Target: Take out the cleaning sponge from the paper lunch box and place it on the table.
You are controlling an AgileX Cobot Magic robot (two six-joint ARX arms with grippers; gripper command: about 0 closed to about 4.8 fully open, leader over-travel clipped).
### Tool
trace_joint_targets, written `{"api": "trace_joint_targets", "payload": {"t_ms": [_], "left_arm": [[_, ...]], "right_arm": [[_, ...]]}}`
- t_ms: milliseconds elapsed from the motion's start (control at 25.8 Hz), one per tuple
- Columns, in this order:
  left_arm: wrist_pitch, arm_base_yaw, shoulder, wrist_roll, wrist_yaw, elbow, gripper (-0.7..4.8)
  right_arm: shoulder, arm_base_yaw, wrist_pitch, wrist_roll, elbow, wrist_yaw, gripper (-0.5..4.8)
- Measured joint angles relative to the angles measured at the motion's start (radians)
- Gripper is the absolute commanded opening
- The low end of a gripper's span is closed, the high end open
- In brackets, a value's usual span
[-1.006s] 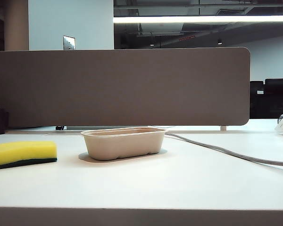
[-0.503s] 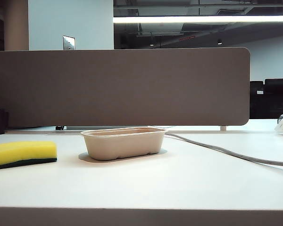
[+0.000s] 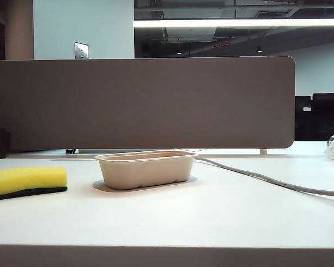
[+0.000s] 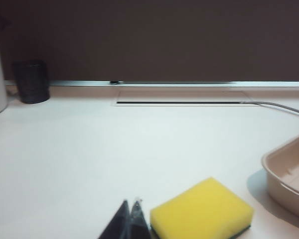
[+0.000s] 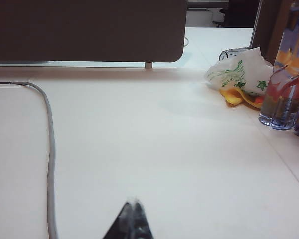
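Note:
The yellow cleaning sponge (image 3: pixel 28 182) lies flat on the white table (image 3: pixel 211 211) at the left, green layer down, apart from the paper lunch box (image 3: pixel 146 168). The beige box stands empty near the middle. In the left wrist view the sponge (image 4: pixel 202 209) sits just beside my left gripper (image 4: pixel 130 203), whose jaws are shut with nothing between them; a corner of the lunch box (image 4: pixel 289 174) shows beyond. My right gripper (image 5: pixel 133 202) is shut over bare table, holding nothing. Neither gripper shows in the exterior view.
A tall grey-brown divider panel (image 3: pixel 142 103) closes the back of the table. A grey cable (image 3: pixel 267 179) runs from the box to the right edge. A dark cup (image 4: pixel 32 81) stands far left. A plastic bag (image 5: pixel 236 74) and a bottle (image 5: pixel 284 102) stand at the right.

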Motion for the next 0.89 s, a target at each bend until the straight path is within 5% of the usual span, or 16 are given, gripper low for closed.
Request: {"api": "trace_joint_targets", "payload": {"t_ms": [890], "left_arm": [[0.000,0.000,0.000,-0.014,0.003,0.000,-0.05]], "right_arm": [[0.000,0.000,0.000,0.000,0.000,0.000,-0.05]]}}
